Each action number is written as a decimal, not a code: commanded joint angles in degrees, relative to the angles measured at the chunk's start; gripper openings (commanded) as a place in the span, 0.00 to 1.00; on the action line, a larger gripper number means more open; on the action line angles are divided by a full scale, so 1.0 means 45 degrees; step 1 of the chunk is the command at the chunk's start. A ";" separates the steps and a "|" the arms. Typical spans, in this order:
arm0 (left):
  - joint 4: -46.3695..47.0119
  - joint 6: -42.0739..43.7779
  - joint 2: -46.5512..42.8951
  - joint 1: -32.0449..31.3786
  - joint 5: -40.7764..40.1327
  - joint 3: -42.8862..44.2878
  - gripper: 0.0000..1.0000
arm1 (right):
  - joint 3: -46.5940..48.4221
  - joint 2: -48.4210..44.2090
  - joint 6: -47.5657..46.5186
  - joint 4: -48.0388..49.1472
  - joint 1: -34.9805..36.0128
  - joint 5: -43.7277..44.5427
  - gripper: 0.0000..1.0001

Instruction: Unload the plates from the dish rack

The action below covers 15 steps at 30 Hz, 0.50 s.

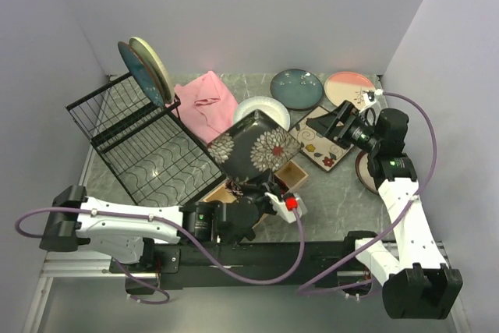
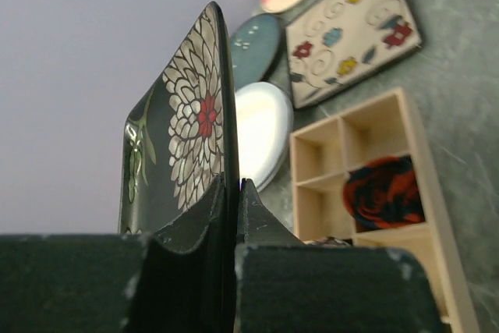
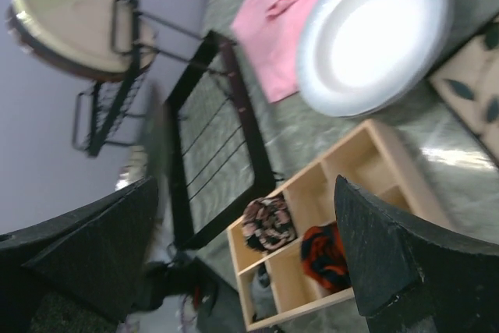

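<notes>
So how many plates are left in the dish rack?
2: a teal plate and a cream-green plate right beside it, both upright at the dish rack's far left corner. No others show in its slots.

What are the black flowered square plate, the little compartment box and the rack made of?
The black square plate looks like glazed ceramic: it is glossy, with a painted flower. The compartment box looks like pale unfinished wood, with matte boards. The rack seems to be thin metal wire with a black coating, though that is a guess.
</notes>
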 commanded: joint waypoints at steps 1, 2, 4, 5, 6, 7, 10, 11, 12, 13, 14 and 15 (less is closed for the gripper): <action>0.2488 0.0825 0.0213 -0.0330 -0.0152 -0.0142 0.01 | -0.0101 0.0633 0.0403 0.0840 0.0000 -0.2556 0.99; 0.2584 0.0941 0.0389 -0.0330 -0.0269 -0.0103 0.01 | -0.0179 0.0752 0.0305 0.0702 0.0000 -0.2674 0.98; 0.2877 0.1350 0.0955 -0.0447 -0.0465 -0.0083 0.01 | -0.0432 0.0734 0.0361 0.0777 0.0117 -0.2656 0.98; 0.3033 0.1488 0.1092 -0.0486 -0.0504 -0.0044 0.01 | -0.0762 0.0676 0.0420 0.0895 0.0195 -0.2636 0.98; 0.3286 0.1625 0.1403 -0.0506 -0.0543 -0.0005 0.01 | -0.0901 0.0598 0.0421 0.0935 0.0331 -0.2501 0.98; 0.3404 0.1877 0.1542 -0.0525 -0.0582 0.0034 0.01 | -0.0980 0.0481 0.0363 0.0897 0.0371 -0.2441 0.98; 0.4339 0.2482 0.2011 -0.0584 -0.0622 -0.0081 0.01 | -0.1117 0.0441 0.0032 0.0488 0.0391 -0.2285 0.97; 0.4439 0.2543 0.2070 -0.0584 -0.0564 -0.0102 0.01 | -0.1214 0.0480 -0.0067 0.0390 0.0391 -0.2323 0.96; 0.4421 0.2486 0.2186 -0.0584 -0.0505 -0.0083 0.01 | -0.1292 0.0461 -0.0145 0.0447 0.0391 -0.2401 0.95; 0.4382 0.2466 0.2207 -0.0584 -0.0331 -0.0063 0.01 | -0.1486 0.0460 -0.0262 0.0505 0.0700 -0.2576 0.94; 0.4362 0.2427 0.2246 -0.0604 -0.0252 -0.0063 0.01 | -0.1566 0.0460 -0.0321 0.0525 0.0722 -0.2577 0.90; 0.4324 0.2349 0.2265 -0.0604 -0.0173 -0.0063 0.01 | -0.1624 0.0460 -0.0341 0.0603 0.0761 -0.2577 0.87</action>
